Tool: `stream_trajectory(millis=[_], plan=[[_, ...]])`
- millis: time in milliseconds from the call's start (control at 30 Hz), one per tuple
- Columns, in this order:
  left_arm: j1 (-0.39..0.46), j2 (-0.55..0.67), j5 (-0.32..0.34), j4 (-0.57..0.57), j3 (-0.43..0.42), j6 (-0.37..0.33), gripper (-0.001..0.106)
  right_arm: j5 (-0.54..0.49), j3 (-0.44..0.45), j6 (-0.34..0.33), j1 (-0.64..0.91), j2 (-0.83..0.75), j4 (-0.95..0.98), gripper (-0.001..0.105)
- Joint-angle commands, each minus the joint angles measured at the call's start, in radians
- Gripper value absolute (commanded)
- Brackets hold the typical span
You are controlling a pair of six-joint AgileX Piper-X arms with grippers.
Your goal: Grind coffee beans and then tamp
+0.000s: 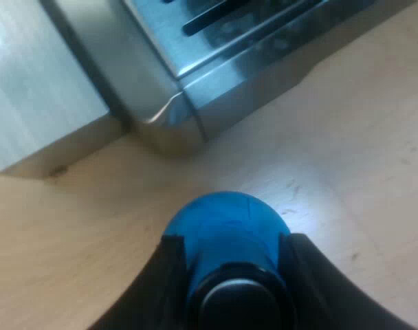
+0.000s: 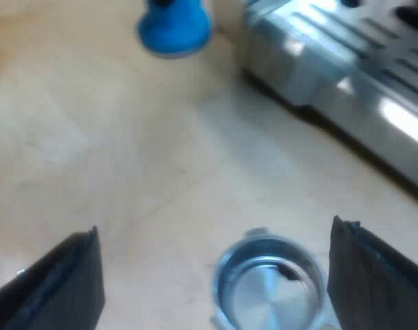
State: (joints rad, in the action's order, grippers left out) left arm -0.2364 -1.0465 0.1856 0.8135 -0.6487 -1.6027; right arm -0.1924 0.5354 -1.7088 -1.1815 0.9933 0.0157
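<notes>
My left gripper (image 1: 231,242) is shut on the blue tamper (image 1: 226,223), its black fingers (image 1: 169,282) pressed against both sides of the blue body over the wooden table (image 1: 346,158), close to the espresso machine's corner (image 1: 174,117). From the right wrist view the same blue tamper (image 2: 174,26) shows farther off, by the machine's drip tray (image 2: 346,75). My right gripper (image 2: 216,237) is open, fingers (image 2: 58,285) spread wide. The metal holder's round empty basket (image 2: 267,289) sits between and just beyond them on the table; its handle is hidden.
The espresso machine's steel base and slotted drip tray (image 1: 264,48) stand close by. A pale block-shaped thing (image 1: 37,103) sits beside the machine. Bare wooden table (image 2: 92,137) stretches between the holder and the tamper.
</notes>
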Motion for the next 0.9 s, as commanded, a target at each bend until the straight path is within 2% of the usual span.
stream_trajectory(millis=[33,200,400,633,700,733,800,833,867,900], plan=[[0.004,0.007,0.005,-0.048,0.036,0.001,0.000,0.049,0.024,-0.017,0.004,0.070,-0.056,0.069],[0.004,-0.030,0.005,-0.103,0.100,-0.001,0.000,0.086,0.024,-0.017,0.004,0.156,-0.134,0.069],[0.004,-0.100,0.002,-0.153,0.104,-0.004,0.000,0.088,0.024,-0.015,0.004,0.186,-0.139,0.069],[0.004,-0.180,-0.018,-0.161,0.104,-0.004,0.001,0.108,0.024,0.002,0.004,0.186,-0.139,0.069],[0.004,-0.188,-0.018,-0.161,0.104,-0.004,0.016,0.108,0.024,0.005,0.004,0.186,-0.139,0.069],[0.004,-0.188,-0.018,-0.161,0.104,-0.004,0.020,0.108,0.024,0.005,0.004,0.186,-0.139,0.069],[0.004,-0.188,-0.018,-0.161,0.104,-0.004,0.046,0.108,0.024,0.005,0.004,0.186,-0.139,0.069],[0.004,-0.188,-0.018,-0.161,0.104,-0.004,0.049,0.108,0.024,0.005,0.004,0.186,-0.139,0.069],[0.004,-0.188,-0.018,-0.161,0.104,-0.004,0.059,0.108,0.024,0.005,0.004,0.186,-0.139,0.069],[0.004,-0.188,-0.018,-0.161,0.104,-0.004,0.077,0.108,0.024,0.005,0.004,0.186,-0.139,0.069]])
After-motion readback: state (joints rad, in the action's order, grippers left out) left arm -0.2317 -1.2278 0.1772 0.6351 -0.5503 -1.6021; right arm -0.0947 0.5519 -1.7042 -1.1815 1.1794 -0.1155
